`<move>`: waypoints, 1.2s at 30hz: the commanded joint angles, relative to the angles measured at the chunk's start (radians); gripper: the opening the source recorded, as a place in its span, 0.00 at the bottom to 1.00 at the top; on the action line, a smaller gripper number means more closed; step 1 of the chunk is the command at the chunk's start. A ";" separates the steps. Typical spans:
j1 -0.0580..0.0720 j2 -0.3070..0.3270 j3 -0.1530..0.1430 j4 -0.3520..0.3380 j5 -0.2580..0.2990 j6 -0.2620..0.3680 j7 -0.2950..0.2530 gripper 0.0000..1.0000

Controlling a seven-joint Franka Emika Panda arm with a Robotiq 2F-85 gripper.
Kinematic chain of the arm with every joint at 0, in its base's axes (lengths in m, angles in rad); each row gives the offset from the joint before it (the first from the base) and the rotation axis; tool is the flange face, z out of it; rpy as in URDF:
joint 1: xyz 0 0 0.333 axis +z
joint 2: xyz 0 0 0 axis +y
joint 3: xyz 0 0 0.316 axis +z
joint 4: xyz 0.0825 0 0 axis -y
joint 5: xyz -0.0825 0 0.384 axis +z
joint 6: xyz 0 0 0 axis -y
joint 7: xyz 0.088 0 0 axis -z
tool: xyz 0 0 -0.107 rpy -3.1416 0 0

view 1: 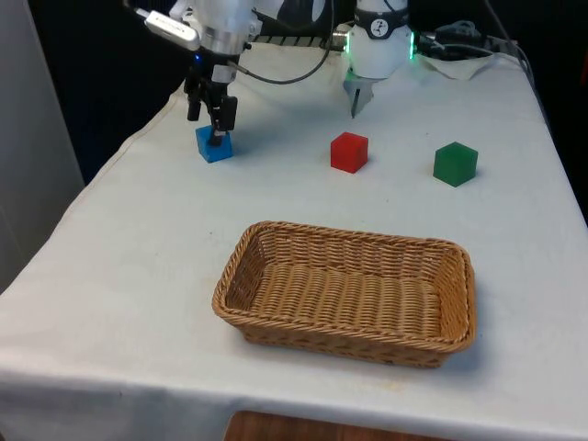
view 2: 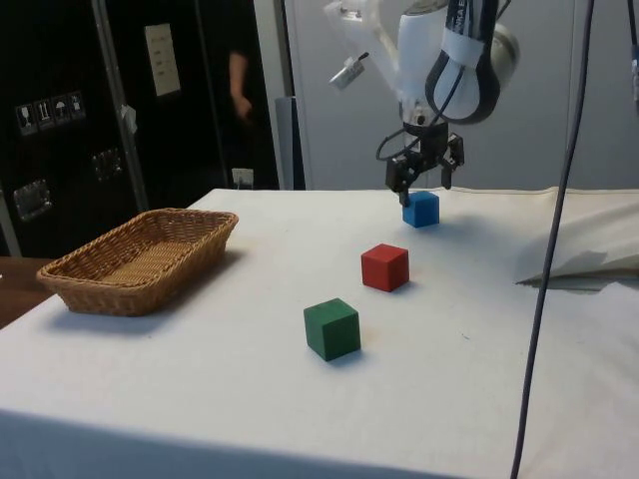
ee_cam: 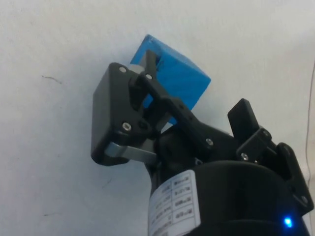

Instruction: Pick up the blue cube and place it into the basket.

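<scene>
The blue cube [view 1: 213,147] [view 2: 420,210] [ee_cam: 179,73] rests on the white cloth at the far side of the table, towards the front view's left. My gripper [view 1: 209,124] [view 2: 424,186] [ee_cam: 192,91] hangs just over it, open, with its fingers spread to either side of the cube's top. One fingertip [view 1: 219,138] reaches down to the cube's upper face. The wicker basket [view 1: 349,234] [view 2: 150,216] stands near the table's front edge with nothing in it, well apart from the cube.
A red cube [view 1: 349,152] [view 2: 384,266] and a green cube [view 1: 455,163] [view 2: 331,328] sit in a row beside the blue one, towards the front view's right. Bunched cloth and cables [view 1: 464,50] lie at the far right corner. A person's arm [view 2: 240,90] shows behind the table.
</scene>
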 commanded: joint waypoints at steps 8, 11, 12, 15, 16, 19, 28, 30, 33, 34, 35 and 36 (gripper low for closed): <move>0.004 0.044 -0.002 -0.001 0.005 0.059 0.063 1.00; 0.002 0.045 0.001 -0.002 0.000 0.054 0.072 1.00; 0.002 0.051 0.000 -0.003 0.005 0.074 0.081 1.00; -0.006 0.052 0.011 -0.007 0.007 0.088 0.099 1.00; -0.008 0.052 0.014 -0.008 0.008 0.090 0.103 1.00; -0.020 0.044 0.030 -0.016 0.008 0.100 0.117 1.00; -0.047 0.027 0.057 -0.036 0.015 0.114 0.124 1.00; -0.049 0.027 0.059 -0.037 0.016 0.114 0.124 1.00; -0.053 0.025 0.063 -0.038 0.019 0.108 0.122 1.00; -0.055 0.024 0.065 -0.038 0.019 0.103 0.121 1.00; -0.056 0.024 0.065 -0.038 0.019 0.101 0.120 1.00; -0.057 0.024 0.066 -0.038 0.019 0.099 0.119 1.00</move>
